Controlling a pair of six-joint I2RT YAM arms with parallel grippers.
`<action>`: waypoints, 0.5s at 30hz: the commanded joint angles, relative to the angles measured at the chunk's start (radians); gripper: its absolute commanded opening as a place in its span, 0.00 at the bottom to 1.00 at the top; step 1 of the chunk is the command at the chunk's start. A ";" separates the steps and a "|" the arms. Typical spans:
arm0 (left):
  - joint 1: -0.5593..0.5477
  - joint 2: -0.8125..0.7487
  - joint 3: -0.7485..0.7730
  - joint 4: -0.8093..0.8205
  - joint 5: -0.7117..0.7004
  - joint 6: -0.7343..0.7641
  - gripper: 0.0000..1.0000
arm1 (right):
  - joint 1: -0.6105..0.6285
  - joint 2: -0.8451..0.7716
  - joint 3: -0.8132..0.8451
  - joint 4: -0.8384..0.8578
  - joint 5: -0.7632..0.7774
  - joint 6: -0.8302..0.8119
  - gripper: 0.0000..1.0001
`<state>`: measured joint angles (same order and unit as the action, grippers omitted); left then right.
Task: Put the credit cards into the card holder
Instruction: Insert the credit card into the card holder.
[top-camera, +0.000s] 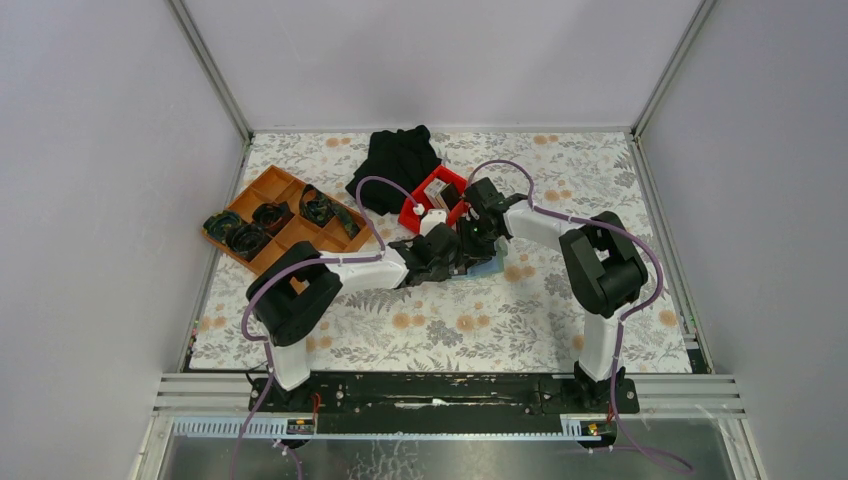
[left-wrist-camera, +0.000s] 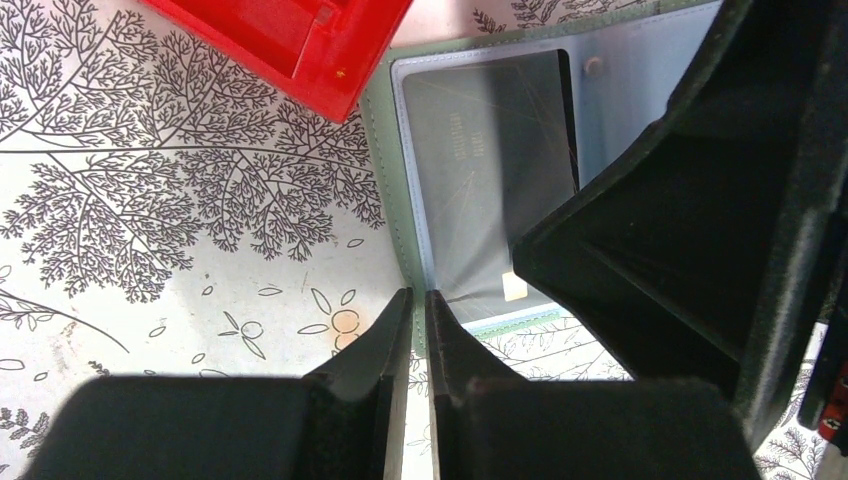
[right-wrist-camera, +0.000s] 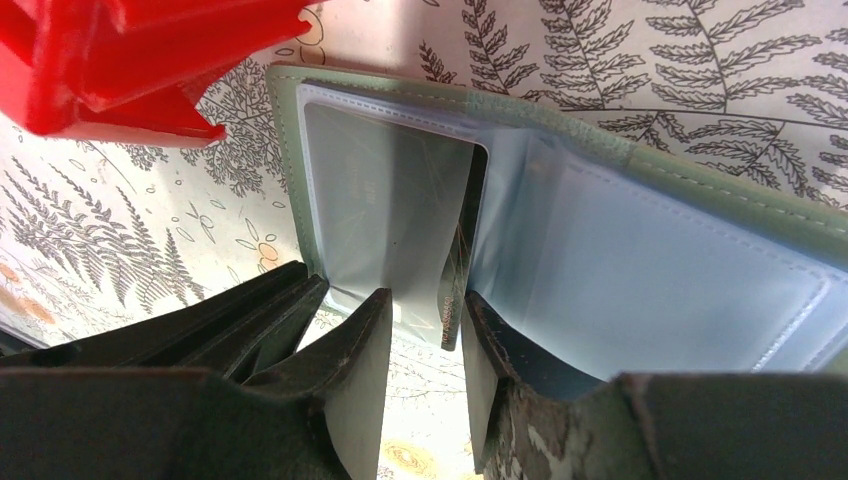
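The grey-green card holder (top-camera: 489, 267) lies open on the floral mat, its pale blue slotted inside facing up (right-wrist-camera: 650, 260). My left gripper (left-wrist-camera: 420, 300) is shut on the holder's green near edge (left-wrist-camera: 385, 200), pinning it. A grey credit card (left-wrist-camera: 490, 160) sits in the clear left pocket. My right gripper (right-wrist-camera: 428, 305) is open, and the dark uncovered edge of that card (right-wrist-camera: 455, 290) is between its fingers, close to the right finger. The two grippers (top-camera: 470, 250) meet over the holder.
The red plastic bin (top-camera: 432, 195) stands just behind the holder and close to both grippers (right-wrist-camera: 130, 50). An orange compartment tray (top-camera: 280, 215) with dark items sits at the left. A black cloth (top-camera: 400, 160) lies at the back.
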<state>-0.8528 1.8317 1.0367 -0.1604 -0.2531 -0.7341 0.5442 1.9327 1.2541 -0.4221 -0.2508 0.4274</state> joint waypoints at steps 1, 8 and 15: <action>-0.048 0.038 -0.034 -0.149 0.096 -0.023 0.13 | 0.045 0.006 0.023 -0.006 -0.030 -0.004 0.39; -0.047 -0.014 -0.036 -0.211 0.004 -0.039 0.27 | 0.045 -0.019 0.032 -0.051 0.051 -0.026 0.43; -0.046 -0.064 -0.046 -0.232 -0.048 -0.035 0.54 | 0.045 -0.039 0.068 -0.094 0.109 -0.046 0.49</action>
<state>-0.8948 1.7840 1.0222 -0.2825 -0.2726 -0.7704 0.5804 1.9324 1.2793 -0.4595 -0.1955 0.4076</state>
